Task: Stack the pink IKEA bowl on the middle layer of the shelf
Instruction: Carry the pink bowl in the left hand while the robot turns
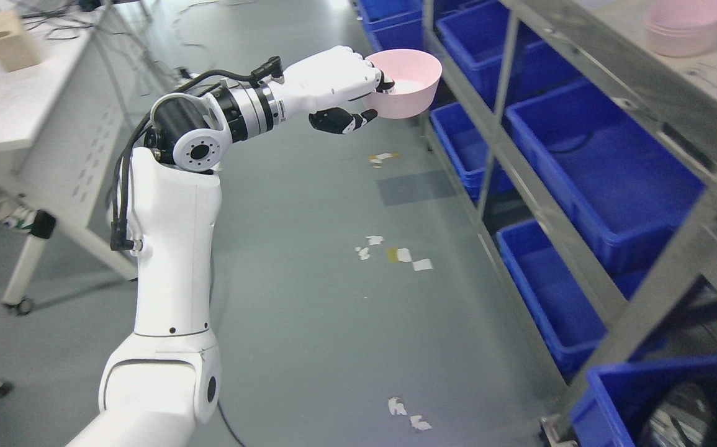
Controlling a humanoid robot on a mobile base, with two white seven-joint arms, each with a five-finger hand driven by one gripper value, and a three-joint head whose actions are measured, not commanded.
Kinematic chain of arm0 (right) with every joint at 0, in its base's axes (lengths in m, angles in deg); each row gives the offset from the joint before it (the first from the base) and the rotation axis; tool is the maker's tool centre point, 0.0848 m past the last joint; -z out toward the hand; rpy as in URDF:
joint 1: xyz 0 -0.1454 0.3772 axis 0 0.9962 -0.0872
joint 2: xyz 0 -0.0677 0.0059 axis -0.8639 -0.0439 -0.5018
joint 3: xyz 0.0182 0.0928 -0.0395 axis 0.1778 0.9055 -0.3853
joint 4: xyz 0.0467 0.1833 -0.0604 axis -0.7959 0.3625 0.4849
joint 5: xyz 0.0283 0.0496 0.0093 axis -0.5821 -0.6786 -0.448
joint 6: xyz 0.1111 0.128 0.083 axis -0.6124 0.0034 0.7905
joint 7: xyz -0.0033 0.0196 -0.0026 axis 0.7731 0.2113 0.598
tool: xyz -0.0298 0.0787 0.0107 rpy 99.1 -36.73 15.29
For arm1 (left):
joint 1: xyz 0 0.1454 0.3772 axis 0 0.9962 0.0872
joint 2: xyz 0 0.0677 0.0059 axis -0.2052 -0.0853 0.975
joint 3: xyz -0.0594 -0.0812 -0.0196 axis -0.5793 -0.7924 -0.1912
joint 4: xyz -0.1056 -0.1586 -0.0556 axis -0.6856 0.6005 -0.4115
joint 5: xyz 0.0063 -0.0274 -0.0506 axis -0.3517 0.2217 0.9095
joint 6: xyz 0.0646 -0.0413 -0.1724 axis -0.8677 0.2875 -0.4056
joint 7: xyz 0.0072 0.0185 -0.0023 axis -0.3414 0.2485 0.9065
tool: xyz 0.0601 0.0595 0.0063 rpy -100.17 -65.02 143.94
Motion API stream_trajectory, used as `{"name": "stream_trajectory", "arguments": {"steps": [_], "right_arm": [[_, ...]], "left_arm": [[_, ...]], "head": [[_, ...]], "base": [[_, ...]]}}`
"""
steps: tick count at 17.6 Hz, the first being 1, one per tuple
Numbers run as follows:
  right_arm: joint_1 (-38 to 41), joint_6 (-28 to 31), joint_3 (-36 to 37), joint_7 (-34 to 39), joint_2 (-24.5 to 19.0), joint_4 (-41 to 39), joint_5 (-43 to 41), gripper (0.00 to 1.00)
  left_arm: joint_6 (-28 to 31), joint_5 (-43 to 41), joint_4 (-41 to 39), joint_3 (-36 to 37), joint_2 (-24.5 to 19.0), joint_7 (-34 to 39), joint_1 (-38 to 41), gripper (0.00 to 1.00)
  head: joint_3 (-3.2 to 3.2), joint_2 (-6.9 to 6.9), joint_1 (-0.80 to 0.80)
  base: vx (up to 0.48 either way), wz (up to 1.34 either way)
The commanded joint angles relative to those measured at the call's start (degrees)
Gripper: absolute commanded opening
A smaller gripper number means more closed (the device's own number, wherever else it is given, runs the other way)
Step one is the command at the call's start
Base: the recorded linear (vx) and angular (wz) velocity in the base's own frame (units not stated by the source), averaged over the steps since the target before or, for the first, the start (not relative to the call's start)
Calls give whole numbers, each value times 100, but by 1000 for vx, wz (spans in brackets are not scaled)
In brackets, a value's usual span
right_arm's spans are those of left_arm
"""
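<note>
My left hand [367, 93] is shut on the rim of a pink bowl [409, 87], holding it upright in the air to the left of the metal shelf [613, 81]. The fingers hook over the bowl's near rim and the thumb sits below it. A stack of pink bowls [684, 26] stands on the grey shelf layer at the top right, well to the right of the held bowl. My left arm reaches up from the lower left. My right arm is out of view.
Blue bins [588, 161] fill the shelf layers below. Another blue bin [662, 397] is at the lower right. A white table [17, 105] with a wooden block [12, 41] stands at left. Paper scraps [395, 254] lie on the grey floor.
</note>
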Motion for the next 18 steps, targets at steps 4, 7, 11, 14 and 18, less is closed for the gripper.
{"name": "stream_trajectory", "arguments": {"steps": [4, 7, 11, 14, 18], "right_arm": [[134, 4, 0, 29, 100, -100, 0, 100], [134, 4, 0, 29, 100, -100, 0, 100], [134, 4, 0, 29, 100, -100, 0, 100], [134, 4, 0, 29, 100, -100, 0, 100], [134, 4, 0, 29, 100, -100, 0, 100]], "left_arm": [[-139, 886, -598, 558, -100, -42, 537, 3], [-139, 1082, -836, 1033, -100, 63, 766, 3], [-139, 1082, -836, 1200, -100, 212, 784, 3], [-139, 1082, -827, 1280, -100, 265, 784, 3], [-139, 1187, -845, 1315, -100, 283, 784, 3]], "head": [[0, 0, 0], [0, 0, 0], [0, 0, 0], [0, 0, 0], [0, 0, 0]], "base": [[189, 1005], [239, 538], [308, 197], [332, -154], [320, -169]]}}
